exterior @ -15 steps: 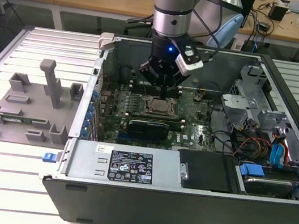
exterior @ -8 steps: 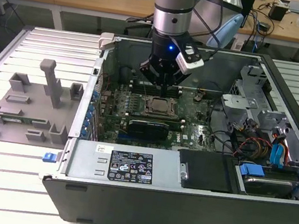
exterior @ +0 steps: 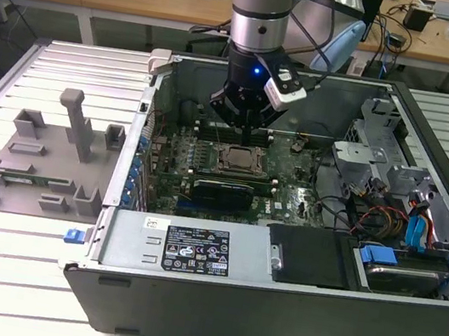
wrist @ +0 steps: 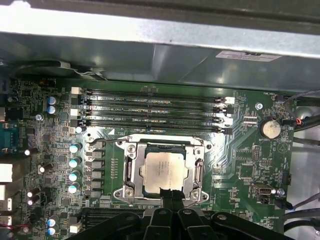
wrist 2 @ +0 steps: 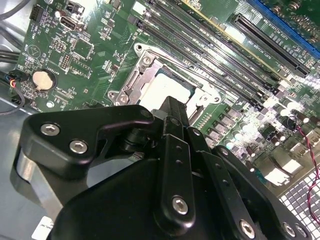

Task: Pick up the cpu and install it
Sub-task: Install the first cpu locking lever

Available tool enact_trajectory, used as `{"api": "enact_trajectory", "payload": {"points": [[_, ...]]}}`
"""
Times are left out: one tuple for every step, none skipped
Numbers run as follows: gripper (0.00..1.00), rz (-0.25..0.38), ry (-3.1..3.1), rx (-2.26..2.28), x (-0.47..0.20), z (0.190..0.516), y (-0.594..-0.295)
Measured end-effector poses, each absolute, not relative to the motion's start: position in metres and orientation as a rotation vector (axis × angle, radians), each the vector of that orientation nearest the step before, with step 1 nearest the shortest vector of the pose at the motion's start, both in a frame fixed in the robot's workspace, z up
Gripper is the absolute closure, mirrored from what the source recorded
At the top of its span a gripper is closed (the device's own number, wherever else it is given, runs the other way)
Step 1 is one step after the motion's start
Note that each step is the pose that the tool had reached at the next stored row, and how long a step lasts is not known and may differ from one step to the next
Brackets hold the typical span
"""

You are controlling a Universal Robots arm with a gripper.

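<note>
The pincer point(wrist: 170, 196), clenched on nothing, hangs at the edge of the cpu point(wrist: 162, 169), which lies seated in the metal-framed socket point(wrist: 129, 172).

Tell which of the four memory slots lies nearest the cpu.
The slot bordering the socket frame around the cpu; the others lie toward the case wall.

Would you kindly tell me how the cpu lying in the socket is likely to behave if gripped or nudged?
The cpu looks thin and rigid, so it should stay stiff. Its smooth silvery top is probably slippery for the gripper. Lying flat inside the socket frame, it likely won't roll or tip.
</note>
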State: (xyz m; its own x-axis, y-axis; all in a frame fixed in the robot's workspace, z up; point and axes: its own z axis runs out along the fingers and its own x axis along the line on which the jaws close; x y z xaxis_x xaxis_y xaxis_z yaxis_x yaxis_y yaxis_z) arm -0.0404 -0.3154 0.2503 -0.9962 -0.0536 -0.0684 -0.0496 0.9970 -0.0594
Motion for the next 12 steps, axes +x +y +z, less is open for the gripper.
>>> {"api": "enact_trajectory", "payload": {"points": [[0.89, -0.089, 3.069, -0.079, -0.0404, 0.2506, -0.3153], [0.89, -0.089, 3.069, -0.079, -0.0404, 0.2506, -0.3153], [0.89, -0.089, 3.069, -0.079, -0.0404, 0.2507, -0.3154], [0.89, -0.089, 3.069, -0.079, -0.0405, 0.2508, -0.3154], [0.89, -0.089, 3.069, -0.079, -0.0404, 0.2508, -0.3153], [0.89, -0.088, 3.069, -0.079, -0.0404, 0.2508, -0.3153], [0.89, -0.089, 3.069, -0.079, -0.0404, 0.2509, -0.3153], [0.89, -0.089, 3.069, -0.079, -0.0404, 0.2510, -0.3153], [0.89, -0.089, 3.069, -0.079, -0.0404, 0.2511, -0.3153], [0.89, -0.089, 3.069, -0.079, -0.0407, 0.2512, -0.3153], [0.89, -0.089, 3.069, -0.079, -0.0433, 0.2512, -0.3154], [0.89, -0.089, 3.069, -0.079, -0.0474, 0.2512, -0.3154]]}}
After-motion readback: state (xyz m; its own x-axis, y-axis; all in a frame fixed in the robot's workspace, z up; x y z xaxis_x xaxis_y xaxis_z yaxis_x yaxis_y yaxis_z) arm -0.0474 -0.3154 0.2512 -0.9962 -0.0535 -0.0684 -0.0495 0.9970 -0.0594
